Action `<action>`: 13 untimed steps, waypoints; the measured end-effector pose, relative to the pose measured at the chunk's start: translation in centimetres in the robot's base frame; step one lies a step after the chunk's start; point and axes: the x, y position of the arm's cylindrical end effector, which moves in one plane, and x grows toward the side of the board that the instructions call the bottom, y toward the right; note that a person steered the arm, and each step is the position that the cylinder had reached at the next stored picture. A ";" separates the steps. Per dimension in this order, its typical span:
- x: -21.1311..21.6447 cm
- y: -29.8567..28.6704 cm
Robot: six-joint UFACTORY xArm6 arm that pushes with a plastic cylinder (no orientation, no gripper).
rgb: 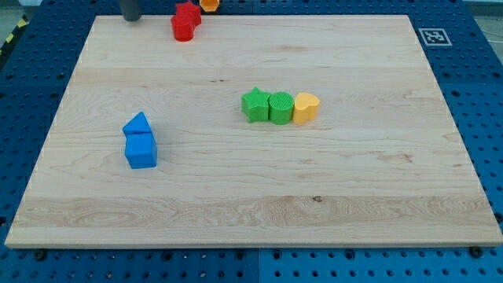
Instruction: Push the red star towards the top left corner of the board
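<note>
No gripper here, so nothing's held. My tip (131, 19) sits at the wooden desk (236, 196) top edge, left of the red star-shaped block (189, 14), the wrong side for pushing left.

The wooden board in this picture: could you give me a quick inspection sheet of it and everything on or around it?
Surface: pale wooden board, lying flat.
Job's things: red star at the view's top edge, touching a red block just below it.
Clutter: green star, green block and yellow block side by side mid-board; two blue blocks together at the view's left; orange block at the top edge, cut off.
Tool: my tip, near the top left corner, left of the red star, apart from it.
Cables: nothing seen.
Surroundings: blue perforated base; a black-and-white marker at top right.
</note>
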 end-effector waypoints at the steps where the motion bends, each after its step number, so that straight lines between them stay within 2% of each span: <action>1: -0.1 0.6; 3: 0.4 0.8; 4: 3.2 0.8; 5: 5.0 5.2; 7: 13.1 13.2; 8: 12.3 18.9; 9: 6.2 23.3; 10: 0.3 23.9; 12: 0.1 22.9; 13: 0.1 17.1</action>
